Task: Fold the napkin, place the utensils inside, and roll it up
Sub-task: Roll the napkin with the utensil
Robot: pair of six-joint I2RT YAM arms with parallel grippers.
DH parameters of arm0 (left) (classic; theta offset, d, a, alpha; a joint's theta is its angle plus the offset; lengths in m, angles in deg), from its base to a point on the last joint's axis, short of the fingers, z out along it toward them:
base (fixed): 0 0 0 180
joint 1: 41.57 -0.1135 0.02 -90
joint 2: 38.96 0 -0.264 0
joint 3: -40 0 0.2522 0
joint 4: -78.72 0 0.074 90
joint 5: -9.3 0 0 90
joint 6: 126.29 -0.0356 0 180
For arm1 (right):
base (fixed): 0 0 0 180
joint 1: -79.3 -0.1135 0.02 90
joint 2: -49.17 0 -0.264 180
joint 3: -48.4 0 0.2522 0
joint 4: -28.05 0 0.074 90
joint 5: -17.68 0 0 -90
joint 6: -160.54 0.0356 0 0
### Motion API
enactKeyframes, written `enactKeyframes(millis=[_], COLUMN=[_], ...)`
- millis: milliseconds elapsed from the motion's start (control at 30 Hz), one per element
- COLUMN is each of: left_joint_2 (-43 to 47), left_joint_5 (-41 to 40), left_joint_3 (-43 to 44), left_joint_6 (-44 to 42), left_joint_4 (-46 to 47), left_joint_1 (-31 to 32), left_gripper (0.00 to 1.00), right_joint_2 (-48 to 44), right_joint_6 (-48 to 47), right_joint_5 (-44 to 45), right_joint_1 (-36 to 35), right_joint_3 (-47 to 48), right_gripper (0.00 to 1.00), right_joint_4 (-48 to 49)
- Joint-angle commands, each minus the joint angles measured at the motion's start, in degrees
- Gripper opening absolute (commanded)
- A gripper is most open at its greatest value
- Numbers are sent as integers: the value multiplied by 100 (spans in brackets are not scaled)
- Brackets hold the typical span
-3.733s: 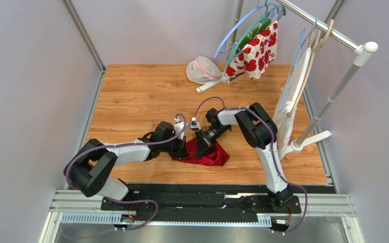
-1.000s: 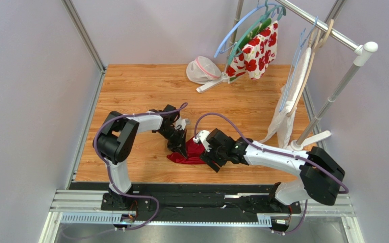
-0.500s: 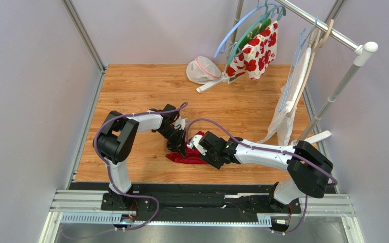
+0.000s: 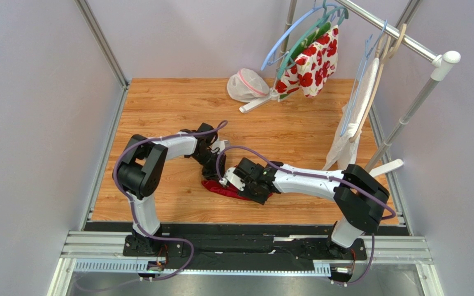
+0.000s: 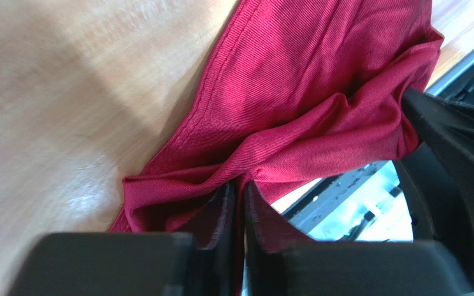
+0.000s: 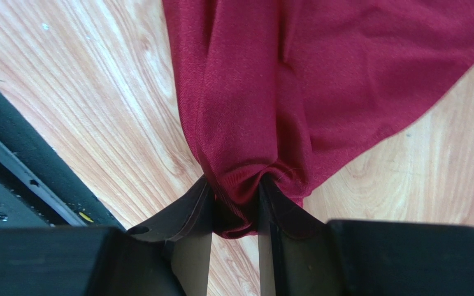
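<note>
The dark red napkin [image 4: 216, 189] lies bunched on the wooden table between the two arms. My left gripper [image 4: 216, 171] comes in from the far side. In the left wrist view its jaws [image 5: 239, 192] stand almost together on a raised fold of the napkin [image 5: 295, 92], with red cloth in the narrow gap. My right gripper [image 4: 233, 180] reaches in from the right. In the right wrist view its fingers [image 6: 236, 188] pinch a gathered corner of the napkin [image 6: 320, 74], which bulges between them. The utensils are out of view.
A clothes rack stands at the back right with a red-flowered cloth [image 4: 312, 60] and a white towel [image 4: 349, 135] on hangers. Its white foot [image 4: 381, 170] rests near my right arm. A white mesh bag [image 4: 247, 85] lies at the back. The black rail [image 4: 245, 245] runs along the near edge.
My right arm has swung left towards the left gripper, and its jaws have closed from wide open onto the napkin. The napkin is bunched narrower. The left gripper has barely moved.
</note>
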Motion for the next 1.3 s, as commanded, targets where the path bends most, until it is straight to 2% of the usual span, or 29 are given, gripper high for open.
enactKeyframes(millis=[0, 33, 67, 167, 500, 600, 833, 967, 1267], left_joint_2=[177, 195, 212, 256, 800, 1081, 1969, 2532, 3534], left_joint_5=[-390, -408, -460, -610, -917, -1155, -1445, -1279, -594], left_joint_3=[294, 339, 409, 602, 1217, 1157, 183, -748, -2094], left_joint_6=[-96, -104, -105, -140, 1, 141, 782, 1125, 2065], left_joint_4=[-268, -295, -356, -470, -445, -278, 967, 1743, 3246], left_joint_1=[-144, -188, -241, -496, -1454, -1647, -1780, -1780, -1771], left_gripper=[23, 33, 37, 43, 49, 49, 50, 50, 49], right_joint_2=[503, 521, 556, 661, 1153, 1338, 1523, 1689, 2085], right_joint_6=[-42, -68, -95, -209, -499, -447, -60, 160, 537], right_joint_5=[-608, -678, -818, -1055, -1908, -2233, -3042, -3586, -4237], right_joint_1=[73, 91, 100, 126, 188, 240, 425, 618, 1014], right_joint_3=[-70, -61, -35, 79, 668, 791, 678, 598, 422], right_gripper=[6, 6, 5, 5, 3, 2, 0, 0, 0], right_joint_4=[188, 179, 188, 135, 30, 91, 696, 1066, 1549])
